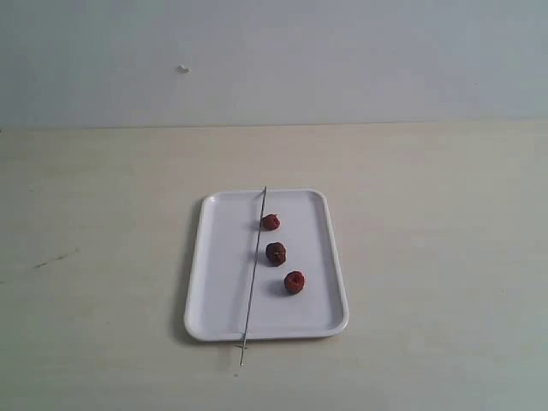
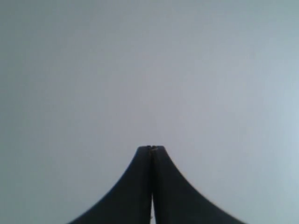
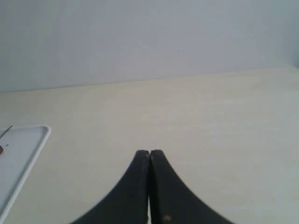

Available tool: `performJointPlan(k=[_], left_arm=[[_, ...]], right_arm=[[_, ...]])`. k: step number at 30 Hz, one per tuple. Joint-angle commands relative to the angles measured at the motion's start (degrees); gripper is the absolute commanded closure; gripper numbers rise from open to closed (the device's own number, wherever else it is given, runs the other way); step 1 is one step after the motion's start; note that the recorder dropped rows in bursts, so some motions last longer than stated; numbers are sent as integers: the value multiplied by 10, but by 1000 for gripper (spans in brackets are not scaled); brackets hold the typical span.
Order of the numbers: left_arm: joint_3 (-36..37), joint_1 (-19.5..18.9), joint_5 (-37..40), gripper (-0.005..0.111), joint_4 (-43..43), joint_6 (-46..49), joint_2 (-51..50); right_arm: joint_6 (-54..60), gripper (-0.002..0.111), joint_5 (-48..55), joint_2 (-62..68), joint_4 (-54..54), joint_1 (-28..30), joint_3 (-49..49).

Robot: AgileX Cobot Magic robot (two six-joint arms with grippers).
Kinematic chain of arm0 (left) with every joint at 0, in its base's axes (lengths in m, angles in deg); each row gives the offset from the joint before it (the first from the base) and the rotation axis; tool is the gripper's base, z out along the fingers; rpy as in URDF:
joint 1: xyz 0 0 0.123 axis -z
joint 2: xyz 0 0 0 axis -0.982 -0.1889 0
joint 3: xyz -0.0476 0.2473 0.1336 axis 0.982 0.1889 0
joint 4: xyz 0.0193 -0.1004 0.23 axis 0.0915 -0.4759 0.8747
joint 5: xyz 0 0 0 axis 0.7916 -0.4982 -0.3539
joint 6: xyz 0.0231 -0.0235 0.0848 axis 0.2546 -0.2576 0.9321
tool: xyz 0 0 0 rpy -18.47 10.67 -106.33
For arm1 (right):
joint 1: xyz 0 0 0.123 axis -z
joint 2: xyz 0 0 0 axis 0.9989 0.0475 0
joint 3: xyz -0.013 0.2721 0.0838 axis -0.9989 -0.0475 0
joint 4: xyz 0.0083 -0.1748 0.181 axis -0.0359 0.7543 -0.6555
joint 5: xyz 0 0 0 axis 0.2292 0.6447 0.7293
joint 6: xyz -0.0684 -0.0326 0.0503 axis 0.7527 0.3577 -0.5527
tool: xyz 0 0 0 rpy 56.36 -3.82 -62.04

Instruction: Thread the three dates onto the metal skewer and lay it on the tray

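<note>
Exterior view: a white tray (image 1: 218, 291) lies on the pale bench (image 1: 428, 257), long side running away from the camera, in front of a plain grey wall (image 1: 342, 60). The skewer (image 1: 253, 270) lies lengthwise on the tray, a little left of its middle; its far tip is at the far rim and its near end passes over the near rim and rests on the bench. Three loose fruits lie on the tray to the right of the rod, in a slanting row: the far date (image 1: 271, 222) just beside the rod, whether touching cannot be told; the middle date (image 1: 276, 253) near it; the near date (image 1: 294, 282) clearly apart from it. None is on the rod. This view alone gives the full layout of the tray. Left wrist view: the left fingers (image 2: 142, 161) are pressed fully together at the tips, with nothing between them. Behind them is only a flat grey surface; this view gives no position relative to the tray. Right wrist view: the right fingers (image 3: 141, 161) are likewise closed tip to tip and hold nothing. They are above bare bench, well apart from the tray, of which one rounded corner (image 3: 21, 144) shows at the frame edge. A thin dark line at that corner is the skewer tip (image 3: 5, 132). A reddish sliver at the extreme edge is too small to identify.
</note>
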Motion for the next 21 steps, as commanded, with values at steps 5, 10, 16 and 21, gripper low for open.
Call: performJointPlan(k=[5,10,16,21], left_arm=[[-127,-11,219,107,-392,386,-231],[-259,-11,438,107,-315,397,-450],[-463,4,768,107,-294,431,-680],[-560,101,887,107,-235,443,-812]], right_arm=[[3,108,-2,-4,3,4,-2],[3,108,-2,-4,3,4,-2],[3,108,-2,-4,3,4,-2],[3,108,-2,-4,3,4,-2]])
